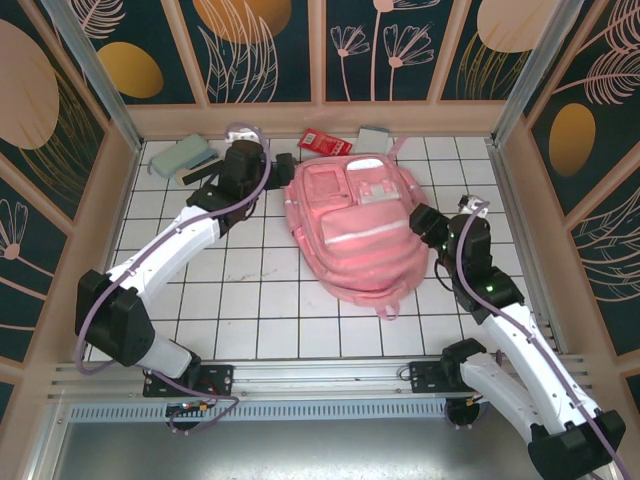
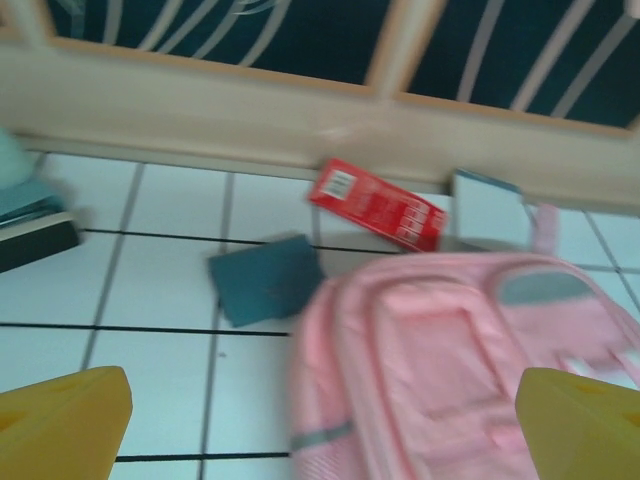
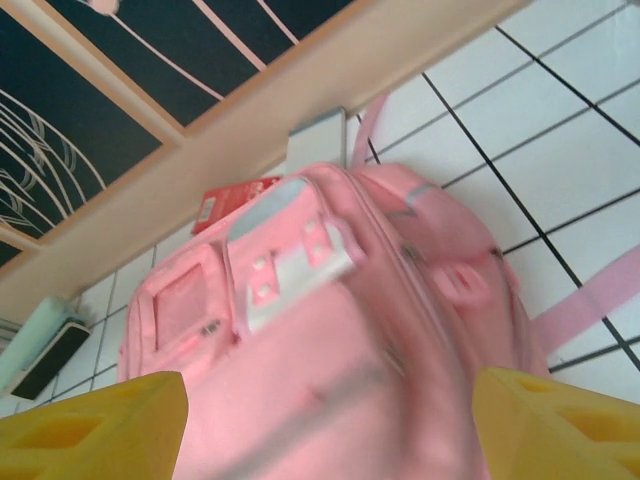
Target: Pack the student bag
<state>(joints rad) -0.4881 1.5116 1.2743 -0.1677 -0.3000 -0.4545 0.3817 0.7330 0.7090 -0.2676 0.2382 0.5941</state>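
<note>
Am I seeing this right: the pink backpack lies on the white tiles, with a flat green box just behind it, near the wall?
Not quite. The flat box just behind the pink backpack is red, not green. The backpack does lie on the white tiles. The left wrist view shows the colour plainly.

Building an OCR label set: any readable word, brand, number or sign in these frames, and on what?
No text can be read in any view.
On the red packet: a white label and pale print, both too blurred to read.
On the student bag: no lettering that I can make out.
On the dark blue-grey card: no print visible.
</note>
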